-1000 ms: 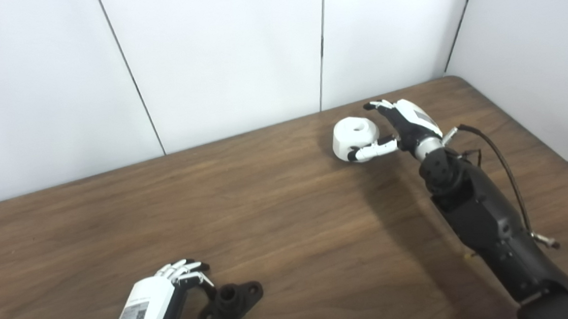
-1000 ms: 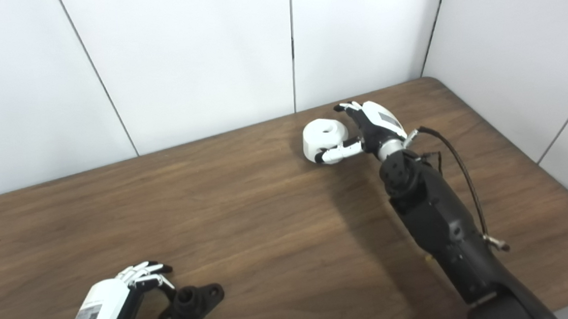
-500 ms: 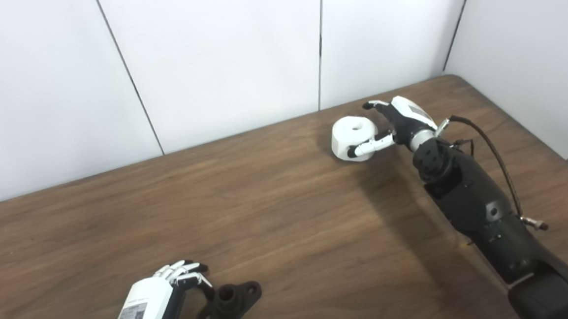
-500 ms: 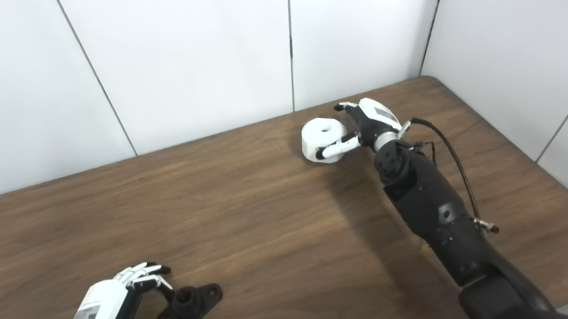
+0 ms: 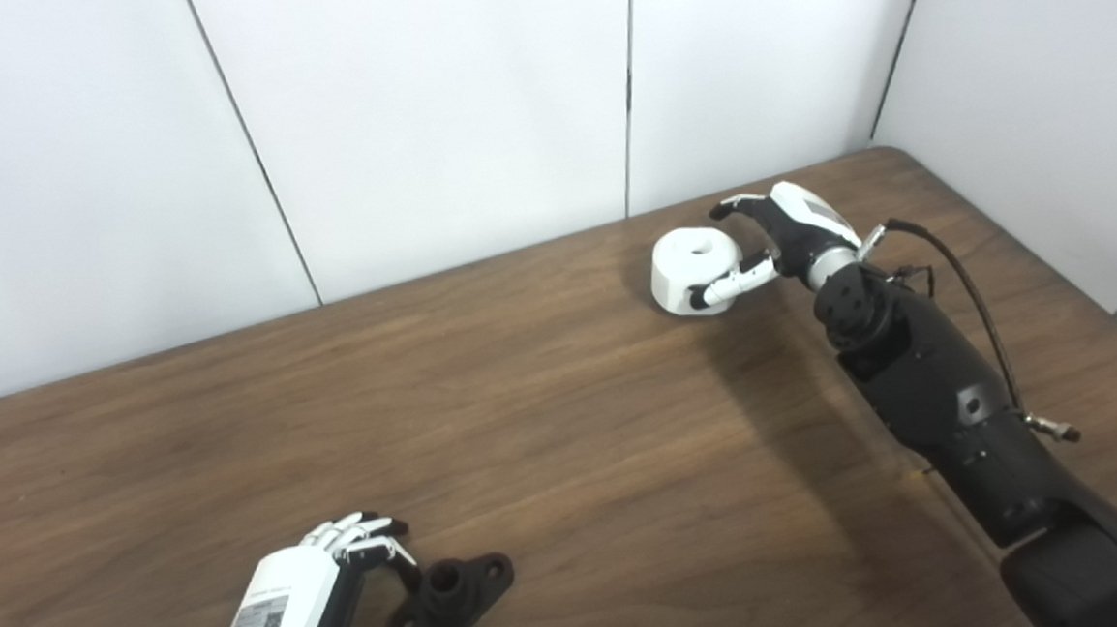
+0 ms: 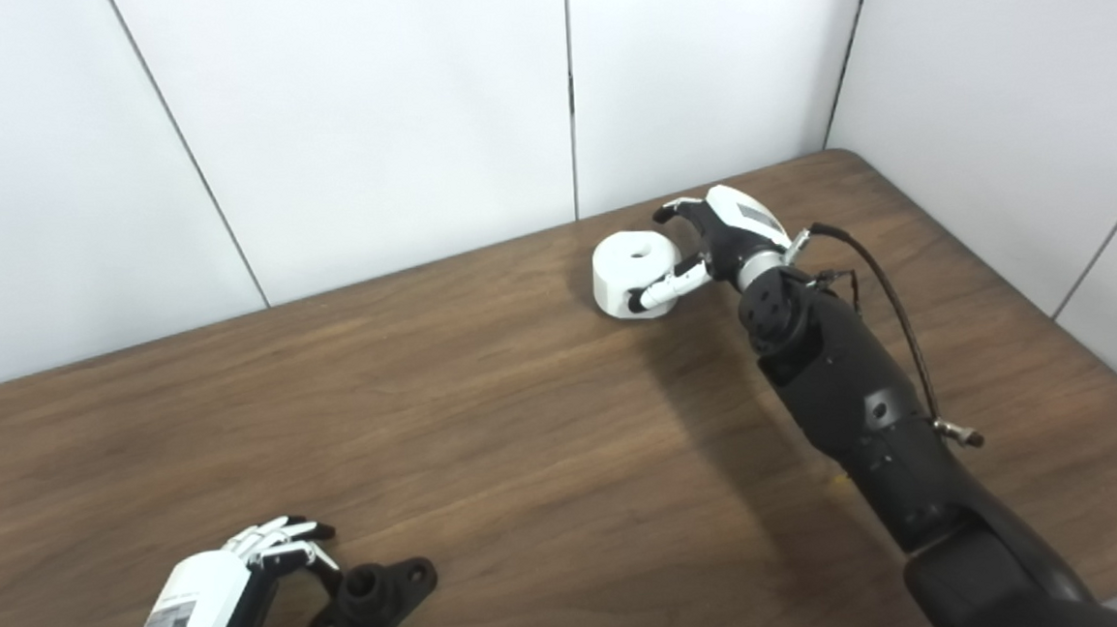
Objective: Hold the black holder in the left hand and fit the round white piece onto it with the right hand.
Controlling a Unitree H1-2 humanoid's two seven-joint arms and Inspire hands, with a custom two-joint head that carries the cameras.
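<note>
**White piece and black holder both in reach, fit not yet made**

White plastic, round, with a hole in its top: the round white piece (image 5: 698,270) sits on the brown wood counter (image 5: 546,421), far side, near the wall. The right hand (image 5: 775,242) reaches round it from the piece's right. Its thumb lies along the near side wall and its fingers (image 5: 734,208) are still open, short of the far right side. No grip looks made yet, though from this angle I can't say whether the piece is off the surface. It reads as resting on the counter.

The black holder (image 5: 459,588) lies flat at the near edge, just right of the left hand (image 5: 291,616). That hand is cupped against the holder's left end, fingers hooked over it and thumb beneath. It grasps the holder, which is not visibly raised.

Progress: early. Only the holder appears taken hold of, where it lies. The two are well apart, on opposite sides of the counter. Left to do: lift the holder, grip the white piece and carry it across, line its hole up with the holder's upright socket, and press it on.
</note>
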